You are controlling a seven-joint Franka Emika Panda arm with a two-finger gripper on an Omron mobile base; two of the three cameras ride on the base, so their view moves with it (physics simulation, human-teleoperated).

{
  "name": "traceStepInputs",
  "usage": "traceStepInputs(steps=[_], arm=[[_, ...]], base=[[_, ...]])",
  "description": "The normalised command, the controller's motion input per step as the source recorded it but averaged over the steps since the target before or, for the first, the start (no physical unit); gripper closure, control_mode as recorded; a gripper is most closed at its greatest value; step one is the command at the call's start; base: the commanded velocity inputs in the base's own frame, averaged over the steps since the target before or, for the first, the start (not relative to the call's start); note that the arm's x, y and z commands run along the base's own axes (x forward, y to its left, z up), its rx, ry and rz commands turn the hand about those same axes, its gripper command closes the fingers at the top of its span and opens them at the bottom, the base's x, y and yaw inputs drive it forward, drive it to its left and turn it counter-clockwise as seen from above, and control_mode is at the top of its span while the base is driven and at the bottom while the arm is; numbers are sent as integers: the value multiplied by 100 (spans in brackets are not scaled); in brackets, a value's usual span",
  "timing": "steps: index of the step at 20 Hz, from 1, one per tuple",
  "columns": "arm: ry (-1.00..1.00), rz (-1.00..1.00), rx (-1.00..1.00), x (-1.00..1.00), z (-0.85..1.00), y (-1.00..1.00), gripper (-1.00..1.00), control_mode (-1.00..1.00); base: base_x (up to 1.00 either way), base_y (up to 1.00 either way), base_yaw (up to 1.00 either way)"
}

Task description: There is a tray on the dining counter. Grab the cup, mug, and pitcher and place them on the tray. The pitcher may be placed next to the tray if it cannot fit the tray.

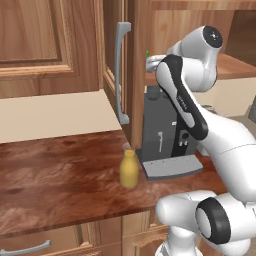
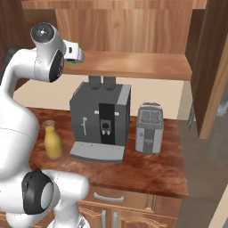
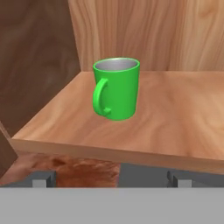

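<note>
In the left base view, the arm is seen raised toward an open cabinet shelf point(image 1: 235, 67) above a grey coffee machine point(image 1: 165, 137), and the gripper itself is hidden behind the arm's upper joint. Well below the hand and to its left, the yellow pitcher point(image 1: 129, 169) is set upright on the wood counter point(image 1: 65, 175), just beside the coffee machine's drip tray. In the right base view, the hand is seen at the left end of the shelf point(image 2: 133, 64), with a small patch of green at its tip; the fingers cannot be made out here. Below the hand, the pitcher point(image 2: 53, 141) is placed on the counter left of the coffee machine point(image 2: 101, 120), and a toaster point(image 2: 149, 129) is placed further right, well apart from the hand. In the hand view, the gripper point(image 3: 112, 180) is held wide, its two dark fingertips point(image 3: 41, 180) spread far apart at the bottom with nothing between them. Straight ahead of them, the green mug point(image 3: 117, 89) is set upright on the shelf, its handle turned to the left, not touched by the fingers.
</note>
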Motion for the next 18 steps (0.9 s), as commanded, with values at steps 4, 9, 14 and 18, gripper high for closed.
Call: traceStepInputs(steps=[4,9,14,18], arm=[[-4,0,0,30,0,10,-100,-100],[-2,0,0,27,0,9,-100,-100],[0,0,0,22,0,8,-100,-100],[0,0,0,22,0,2,-100,-100]], base=[[0,0,0],[0,0,0],[0,0,0],[0,0,0]])
